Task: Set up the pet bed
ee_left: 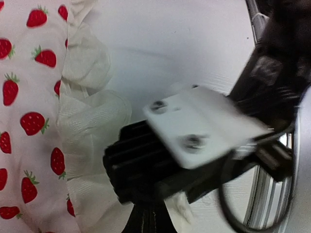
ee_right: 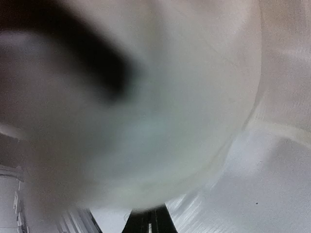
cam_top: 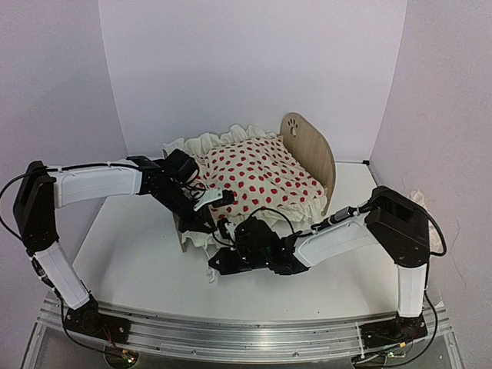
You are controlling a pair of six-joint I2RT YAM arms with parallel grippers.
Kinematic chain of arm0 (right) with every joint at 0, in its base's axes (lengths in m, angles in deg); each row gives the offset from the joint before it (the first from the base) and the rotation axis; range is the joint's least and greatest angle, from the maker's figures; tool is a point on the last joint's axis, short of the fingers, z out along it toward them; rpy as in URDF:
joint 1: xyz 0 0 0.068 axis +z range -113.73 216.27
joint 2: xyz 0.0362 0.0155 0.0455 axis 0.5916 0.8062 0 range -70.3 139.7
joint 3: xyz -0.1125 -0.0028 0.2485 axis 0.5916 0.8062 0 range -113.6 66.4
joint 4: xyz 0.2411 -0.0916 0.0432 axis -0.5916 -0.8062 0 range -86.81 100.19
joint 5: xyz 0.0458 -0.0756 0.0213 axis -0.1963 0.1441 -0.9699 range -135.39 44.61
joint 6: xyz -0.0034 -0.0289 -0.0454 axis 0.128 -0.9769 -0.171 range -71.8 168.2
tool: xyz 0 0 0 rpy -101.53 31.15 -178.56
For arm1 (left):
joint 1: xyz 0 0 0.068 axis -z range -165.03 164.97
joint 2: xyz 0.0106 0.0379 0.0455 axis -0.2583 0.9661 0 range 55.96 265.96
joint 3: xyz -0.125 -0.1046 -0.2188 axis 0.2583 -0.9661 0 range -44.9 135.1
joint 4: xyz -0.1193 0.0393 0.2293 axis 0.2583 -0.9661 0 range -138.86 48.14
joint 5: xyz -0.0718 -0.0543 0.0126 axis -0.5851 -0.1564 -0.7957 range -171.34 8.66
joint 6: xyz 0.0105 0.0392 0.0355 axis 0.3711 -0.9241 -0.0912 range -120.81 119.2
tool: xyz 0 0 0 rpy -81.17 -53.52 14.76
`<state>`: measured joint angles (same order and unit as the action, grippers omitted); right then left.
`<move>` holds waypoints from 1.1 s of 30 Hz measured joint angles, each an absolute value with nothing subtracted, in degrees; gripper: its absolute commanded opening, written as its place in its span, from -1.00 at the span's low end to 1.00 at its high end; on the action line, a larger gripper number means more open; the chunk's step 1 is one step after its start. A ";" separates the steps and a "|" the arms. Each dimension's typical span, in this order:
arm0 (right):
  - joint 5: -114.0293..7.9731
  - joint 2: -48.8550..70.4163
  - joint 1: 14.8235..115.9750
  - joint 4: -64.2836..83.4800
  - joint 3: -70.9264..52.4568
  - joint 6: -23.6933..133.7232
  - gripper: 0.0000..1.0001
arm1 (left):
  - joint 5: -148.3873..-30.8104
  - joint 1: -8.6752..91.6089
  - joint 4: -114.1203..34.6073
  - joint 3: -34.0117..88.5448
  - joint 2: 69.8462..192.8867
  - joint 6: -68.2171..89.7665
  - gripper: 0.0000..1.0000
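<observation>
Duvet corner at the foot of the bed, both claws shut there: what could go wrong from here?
1. The left claw and right claw crowd together by the footboard. The right arm's wrist fills the left wrist view, so they could collide or tangle in the ruffle.
2. Pale cloth smothers the right wrist view, so a blind pull might drag the duvet off the pet bed.
</observation>
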<state>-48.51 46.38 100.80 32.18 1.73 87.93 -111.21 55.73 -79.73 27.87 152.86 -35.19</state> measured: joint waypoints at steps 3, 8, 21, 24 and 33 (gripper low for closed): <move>-47.50 43.75 101.76 33.45 3.09 86.17 -1.00 | -109.48 55.83 -79.28 27.87 156.55 -33.78 -1.00; -46.62 41.94 102.62 34.28 3.75 85.01 -1.00 | -108.88 55.79 -78.92 28.84 158.42 -32.02 -1.00; -46.83 41.25 102.72 35.88 3.98 84.45 -1.00 | -108.77 56.54 -79.56 34.31 161.87 -30.48 -0.26; -46.53 40.88 102.73 36.09 4.76 84.65 -1.00 | -109.88 57.11 -80.68 34.17 161.62 -30.79 0.25; -47.68 39.87 101.95 37.45 5.54 86.38 -1.00 | -115.30 53.99 -84.32 37.41 160.31 -30.62 0.55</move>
